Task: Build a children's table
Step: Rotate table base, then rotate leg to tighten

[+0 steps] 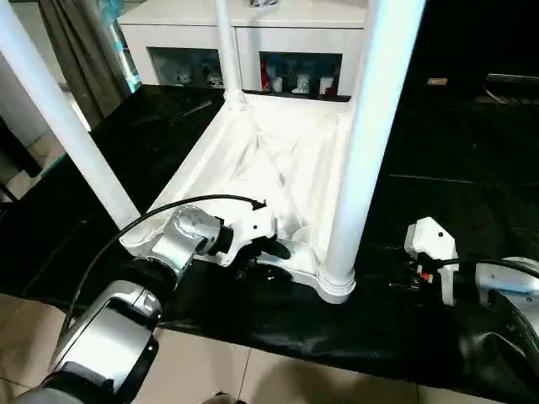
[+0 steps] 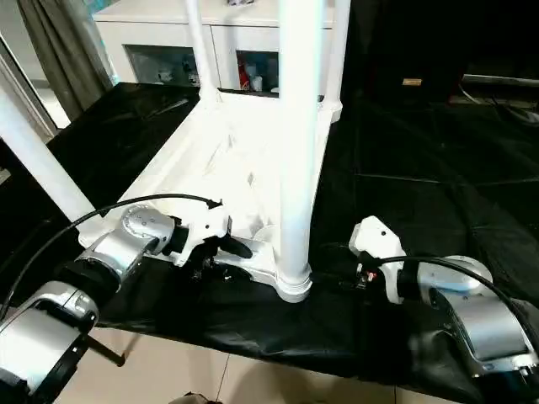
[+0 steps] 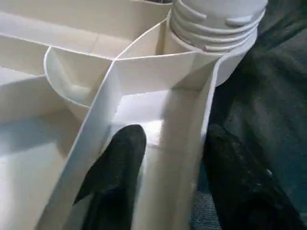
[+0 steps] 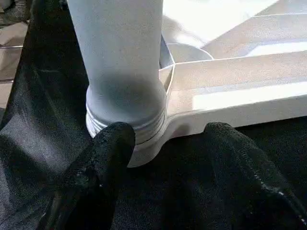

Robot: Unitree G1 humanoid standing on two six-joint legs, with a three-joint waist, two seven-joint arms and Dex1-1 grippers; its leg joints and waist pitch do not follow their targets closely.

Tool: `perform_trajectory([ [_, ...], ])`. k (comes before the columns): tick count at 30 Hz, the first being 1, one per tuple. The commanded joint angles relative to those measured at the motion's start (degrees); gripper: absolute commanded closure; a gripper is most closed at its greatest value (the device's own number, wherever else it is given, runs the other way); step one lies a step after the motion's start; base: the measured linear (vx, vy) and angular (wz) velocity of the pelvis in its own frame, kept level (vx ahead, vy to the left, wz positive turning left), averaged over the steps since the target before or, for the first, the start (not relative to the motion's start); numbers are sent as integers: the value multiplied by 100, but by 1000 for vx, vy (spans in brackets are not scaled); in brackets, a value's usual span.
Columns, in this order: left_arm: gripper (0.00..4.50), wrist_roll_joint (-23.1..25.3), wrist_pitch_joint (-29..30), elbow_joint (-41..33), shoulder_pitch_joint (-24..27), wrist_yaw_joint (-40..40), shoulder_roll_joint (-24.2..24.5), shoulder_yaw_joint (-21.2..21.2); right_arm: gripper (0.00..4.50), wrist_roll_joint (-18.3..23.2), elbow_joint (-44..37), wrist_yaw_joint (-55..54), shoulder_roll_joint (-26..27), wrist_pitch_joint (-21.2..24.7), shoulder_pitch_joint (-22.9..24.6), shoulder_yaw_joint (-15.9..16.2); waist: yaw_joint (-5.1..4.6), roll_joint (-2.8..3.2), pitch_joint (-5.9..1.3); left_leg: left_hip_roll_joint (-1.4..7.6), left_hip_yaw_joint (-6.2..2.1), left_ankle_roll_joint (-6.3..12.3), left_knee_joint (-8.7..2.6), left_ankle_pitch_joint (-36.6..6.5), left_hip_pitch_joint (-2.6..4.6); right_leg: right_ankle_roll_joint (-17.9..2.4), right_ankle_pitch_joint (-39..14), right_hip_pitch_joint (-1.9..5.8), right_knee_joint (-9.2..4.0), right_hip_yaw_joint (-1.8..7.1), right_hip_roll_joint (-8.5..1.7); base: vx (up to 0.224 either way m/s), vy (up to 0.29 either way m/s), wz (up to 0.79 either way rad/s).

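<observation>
Straddling the children's table [image 1: 253, 168] rim, left fingers [image 3: 115, 167] perhaps pinch it; right fingers [image 4: 105, 163] spread beside a leg [image 4: 122, 72].

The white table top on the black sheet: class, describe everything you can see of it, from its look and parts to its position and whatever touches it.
The table top is white, plastic-looking, lying upside down on the black sheet, its ribbed underside facing up. Round sockets sit at its corners; white tube legs stand upright in them, one near leg seated with a ridged flared end. The left gripper straddles its near edge wall, one finger inside, one outside. The right gripper sits beside that leg's base, apart from it.
</observation>
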Motion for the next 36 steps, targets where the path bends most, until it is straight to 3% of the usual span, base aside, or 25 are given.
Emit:
perform_trajectory([
  [1, 251, 52, -65, 171, -88, -67, 9, 62, 172, -14, -12, 79, 0, 16, -72, 116, 28, -185, -409, 353, -236, 667, -353, -757, 40, -852, -1677, 309, -510, 313, -507, 0, 0, 0],
  [5, 291, 129, -179, 367, -166, -250, 6, 68, 172, 34, -79, 344, -127, 36, -58, 238, 27, -113, -415, 345, -241, 683, -346, -769, 36, -865, -1595, 320, -514, 304, -497, 0, 0, 0],
  [7, 310, 136, -192, 386, -176, -258, 7, 69, 172, 40, -94, 386, -154, 43, -48, 255, 28, -135, -424, 362, -250, 679, -350, -770, 34, -910, -1476, 334, -493, 309, -506, 0, 0, 0],
  [8, 310, 184, -226, 423, -188, -284, 16, 40, 172, 18, -105, 430, -204, 19, -30, 277, 37, -51, -425, 362, -258, 681, -345, -789, 39, -934, -1448, 327, -493, 303, -509, 0, 0, 0],
  [9, 320, 204, -238, 438, -195, -298, 21, 28, 172, 7, -108, 445, -222, 8, -25, 285, 19, -87, -431, 366, -253, 684, -350, -799, 40, -941, -1364, 335, -506, 302, -496, 0, 0, 0],
  [11, 345, 233, -260, 491, -211, -340, 18, 24, 172, -23, -98, 451, -254, -36, -8, 273, 21, -46, -434, 368, -262, 691, -349, -792, 42, -967, -1285, 339, -490, 299, -498, 0, 0, 0],
  [12, 345, 242, -274, 529, -231, -359, 13, 33, 172, -28, -95, 456, -264, -43, -9, 259, 12, -70, -433, 360, -254, 699, -347, -806, 37, -956, -1294, 340, -505, 298, -494, 0, 0, 0],
  [16, 382, 168, -239, 595, -272, -438, -21, 123, 172, -13, -136, 445, -276, -59, 37, 214, 8, -44, -433, 335, -250, 694, -341, -858, 33, -888, -1537, 348, -535, 281, -490, 0, 0, 0],
  [17, 391, 153, -232, 600, -277, -451, -27, 139, 172, -10, -139, 446, -281, -61, 41, 214, 10, 11, -433, 334, -252, 686, -338, -872, 44, -879, -1584, 338, -540, 277, -488, 0, 0, 0],
  [19, 401, -15, -81, 596, -277, -522, -89, 295, 172, 5, -174, 429, -287, -69, 81, 215, 3, -19, -448, 340, -259, 675, -343, -854, 39, -871, -1552, 352, -532, 271, -482, 0, 0, 0],
  [20, 418, -53, -13, 593, -263, -494, -115, 344, 172, 6, -171, 423, -279, -93, 113, 220, 1, -79, -452, 346, -255, 703, -344, -827, 30, -880, -1492, 351, -528, 272, -480, 0, 0, 0],
  [22, 422, -35, 92, 593, -209, -370, -144, 389, 172, 3, -135, 402, -253, -143, 163, 243, 18, -64, -452, 351, -257, 752, -335, -752, 22, -899, -1462, 344, -510, 276, -494, 0, 0, 0],
  [23, 428, 9, 139, 590, -147, -202, -162, 391, 172, -34, -78, 370, -221, -196, 177, 271, 9, -142, -459, 345, -249, 786, -328, -701, 5, -897, -1393, 356, -500, 275, -492, 0, 0, 0],
  [26, 440, -44, 419, 513, 58, 485, -322, 565, 172, -260, 299, 8, 13, -465, 41, 283, -2, -204, -441, 328, -238, 841, -320, -620, -11, -845, -1564, 337, -504, 266, -501, 0, 0, 0],
  [27, 444, -47, 458, 485, 97, 587, -352, 608, 172, -312, 387, -90, 70, -537, 2, 275, -30, -162, -416, 312, -240, 791, -326, -678, -11, -812, -1813, 316, -545, 246, -500, 0, 0, 0],
  [28, 448, 2, 473, 379, 229, 717, -399, 594, 172, -329, 573, -231, 193, -570, -86, 242, -46, -220, -418, 302, -232, 757, -323, -712, -7, -774, -1923, 319, -554, 240, -490, 0, 0, 0],
  [30, 448, 55, 449, 322, 319, 809, -417, 560, 172, -375, 705, -347, 270, -645, -144, 230, -91, -191, -395, 305, -246, 747, -348, -768, -8, -729, -2076, 312, -591, 232, -479, 0, 0, 0],
  [32, 449, 235, 335, 218, 493, 1021, -435, 462, 154, -430, 991, -630, 473, -816, -274, 165, -149, -248, -387, 280, -233, 702, -342, -950, 20, -581, -2466, 308, -633, 246, -490, 0, 0, 0],
  [33, 450, 250, 328, 210, 506, 1040, -436, 454, 144, -432, 1017, -664, 495, -830, -288, 154, -187, -217, -364, 281, -250, 652, -364, -1021, 20, -536, -2674, 295, -650, 228, -483, 0, 0, 0],
  [36, 450, 188, 413, 44, 637, 1074, -515, 491, 124, -273, 1102, -781, 780, -800, -357, 112, -218, -207, -354, 279, -255, 553, -375, -1206, 89, -388, -3108, 274, -720, 236, -488, 0, 0, 0],
])
